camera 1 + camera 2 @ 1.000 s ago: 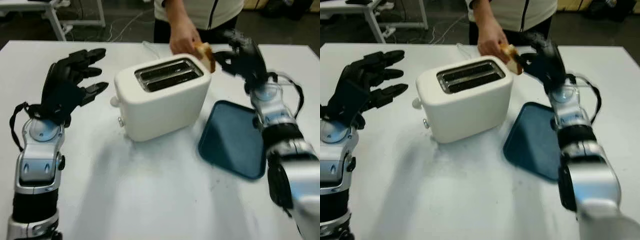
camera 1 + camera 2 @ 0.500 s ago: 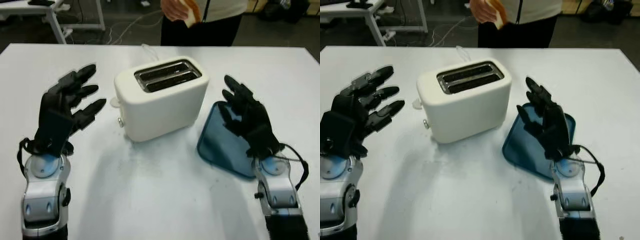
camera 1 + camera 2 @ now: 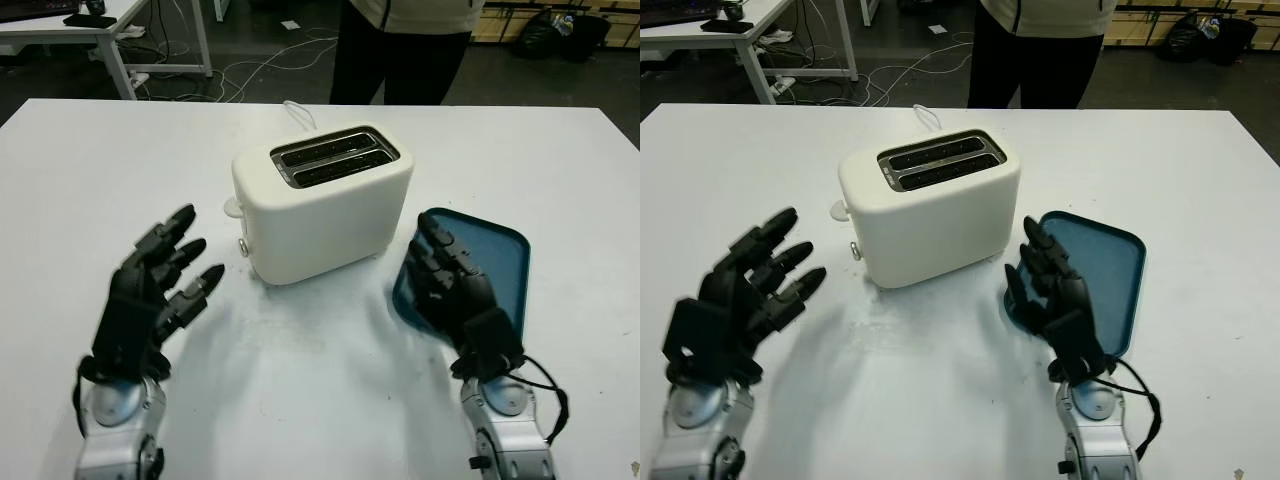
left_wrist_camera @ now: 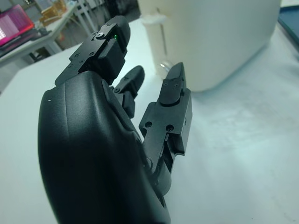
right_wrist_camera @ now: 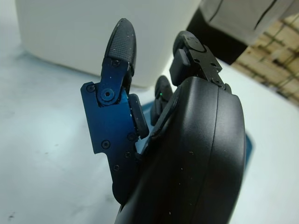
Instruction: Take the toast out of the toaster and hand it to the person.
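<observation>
A white toaster [image 3: 322,212] sits mid-table [image 3: 300,400], both slots on top dark, with no toast showing in them. A blue tray [image 3: 490,262] lies flat just to its right. The left hand [image 3: 150,295] hangs above the table to the toaster's left, holding nothing, fingers stretched toward the toaster. The right hand [image 3: 455,290] is raised over the near edge of the tray, likewise holding nothing, fingers extended. A person [image 3: 405,45] in dark trousers stands at the far side of the table, behind the toaster. I can't tell where the toast is.
</observation>
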Robot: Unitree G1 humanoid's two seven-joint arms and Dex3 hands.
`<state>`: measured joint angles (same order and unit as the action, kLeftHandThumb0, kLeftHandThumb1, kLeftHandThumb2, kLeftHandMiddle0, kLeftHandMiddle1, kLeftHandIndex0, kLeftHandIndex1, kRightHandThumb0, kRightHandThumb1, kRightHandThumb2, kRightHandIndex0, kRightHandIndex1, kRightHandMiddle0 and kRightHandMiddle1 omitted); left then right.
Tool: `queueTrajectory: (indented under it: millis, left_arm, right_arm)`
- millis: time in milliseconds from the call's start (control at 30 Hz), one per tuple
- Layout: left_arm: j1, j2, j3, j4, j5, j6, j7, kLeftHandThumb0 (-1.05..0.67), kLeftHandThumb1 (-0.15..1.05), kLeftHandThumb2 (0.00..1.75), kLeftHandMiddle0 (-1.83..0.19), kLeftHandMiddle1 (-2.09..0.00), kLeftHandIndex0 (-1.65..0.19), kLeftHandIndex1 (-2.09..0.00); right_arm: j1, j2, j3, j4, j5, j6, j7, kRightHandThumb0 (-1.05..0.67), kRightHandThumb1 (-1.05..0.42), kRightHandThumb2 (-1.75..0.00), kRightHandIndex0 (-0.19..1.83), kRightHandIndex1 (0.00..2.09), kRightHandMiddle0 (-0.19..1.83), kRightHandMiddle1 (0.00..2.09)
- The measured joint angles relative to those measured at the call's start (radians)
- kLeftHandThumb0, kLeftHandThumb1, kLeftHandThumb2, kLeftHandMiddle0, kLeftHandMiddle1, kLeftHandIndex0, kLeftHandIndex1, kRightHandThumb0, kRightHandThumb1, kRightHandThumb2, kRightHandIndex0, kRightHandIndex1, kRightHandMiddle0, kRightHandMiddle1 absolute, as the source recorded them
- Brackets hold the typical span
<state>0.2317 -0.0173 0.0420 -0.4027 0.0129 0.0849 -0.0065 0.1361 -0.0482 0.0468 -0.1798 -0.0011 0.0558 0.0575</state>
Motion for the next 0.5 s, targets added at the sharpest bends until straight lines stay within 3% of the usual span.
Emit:
queueTrajectory:
  millis: [200,500]
  left_arm:
    - [-0.002,-0.031,-0.046,0.101,0.033,-0.163,0.03,-0.33,0.92,0.3,-0.21,-0.67,-0.49,0.0]
    - [-0.002,-0.043,-0.065,0.127,0.014,-0.202,0.036,-0.34,0.92,0.32,-0.2,-0.69,-0.47,0.0]
  right_arm:
    - [-0.011,0.009,0.006,0.073,-0.027,-0.02,-0.026,-0.62,-0.92,-0.57,0.24,0.02,0.23,0.01]
    - [-0.041,0.028,0.003,0.11,-0.031,-0.032,-0.047,-0.63,-0.92,-0.56,0.24,0.01,0.22,0.0]
